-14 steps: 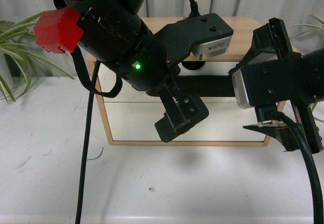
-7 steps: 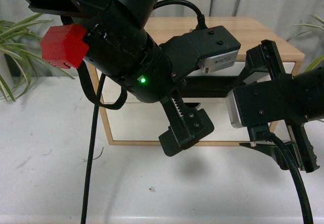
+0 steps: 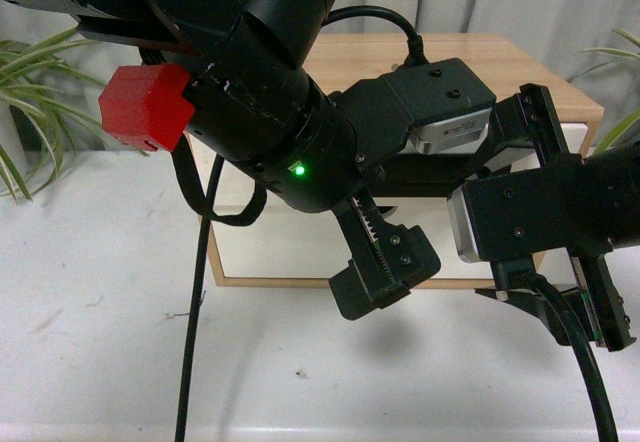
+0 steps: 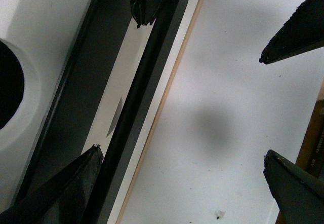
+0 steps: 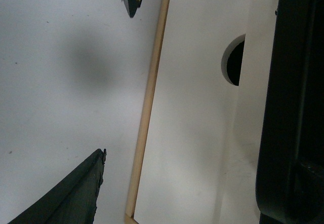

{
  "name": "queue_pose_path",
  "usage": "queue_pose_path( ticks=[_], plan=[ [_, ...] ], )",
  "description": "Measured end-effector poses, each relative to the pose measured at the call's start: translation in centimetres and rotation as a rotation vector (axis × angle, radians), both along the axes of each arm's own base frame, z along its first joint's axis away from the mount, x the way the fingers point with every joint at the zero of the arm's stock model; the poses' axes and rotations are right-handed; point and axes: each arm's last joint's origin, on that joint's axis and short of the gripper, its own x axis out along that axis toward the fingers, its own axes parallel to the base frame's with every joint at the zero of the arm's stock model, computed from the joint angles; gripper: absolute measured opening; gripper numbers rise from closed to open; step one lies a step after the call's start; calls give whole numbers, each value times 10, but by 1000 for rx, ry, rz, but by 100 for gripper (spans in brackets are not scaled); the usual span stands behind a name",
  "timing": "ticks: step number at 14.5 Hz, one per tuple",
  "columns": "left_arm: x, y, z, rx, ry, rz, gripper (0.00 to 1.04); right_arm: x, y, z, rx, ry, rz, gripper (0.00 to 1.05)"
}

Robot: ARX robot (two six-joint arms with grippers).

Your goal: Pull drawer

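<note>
The drawer (image 3: 572, 134) is the upper white front of the wooden cabinet (image 3: 400, 62). My arms cover most of it, leaving a stretch of its black bar handle (image 3: 425, 177) showing between them. In the left wrist view the handle (image 4: 136, 97) runs diagonally, with the notch (image 4: 7, 82) beyond it. My left gripper (image 4: 181, 155) is open; one fingertip (image 4: 88, 165) lies right beside the bar, the other over the table. It hangs low before the cabinet (image 3: 385, 272). My right gripper (image 3: 560, 307) is open and empty, facing a notched white front (image 5: 235, 62).
The notched lower drawer (image 3: 270, 247) sits under the handled one. Plants stand at the far left (image 3: 30, 112) and right (image 3: 620, 62). A black cable (image 3: 195, 342) hangs over the white table (image 3: 100, 342). A red block (image 3: 148, 107) sits on my left arm.
My left arm has shifted right and lower, its gripper dropping toward the cabinet's bottom edge. My right arm has sunk lower and slid slightly left. The cabinet has not visibly moved.
</note>
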Motion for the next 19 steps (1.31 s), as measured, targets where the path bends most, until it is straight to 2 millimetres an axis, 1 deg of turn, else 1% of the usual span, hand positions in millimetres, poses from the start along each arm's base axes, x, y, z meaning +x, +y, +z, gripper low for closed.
queue_pose_path(
  ticks=[2,3,6,7,14,16,17,19],
  plan=[
    [-4,-1,-4,-2,13,-13,98,-6,-1,1,-5,19,-1,98],
    [-9,1,-3,-11,17,-23,98,-13,-2,2,-8,28,-2,98],
    [-48,16,-9,-24,42,-53,98,-55,-8,3,-22,94,-1,98],
    [-59,18,-8,-29,47,-66,98,-65,-10,3,-24,106,1,98],
    [-69,22,-6,-40,70,-64,98,-78,-10,7,-20,133,5,98],
    [-70,22,-4,-50,73,-57,98,-79,-10,9,-13,132,-4,98],
    [-71,23,0,-71,76,-51,98,-80,-11,12,-7,132,-12,98],
    [-72,26,14,-128,63,-41,98,-83,-14,21,13,137,-31,98]
  ],
)
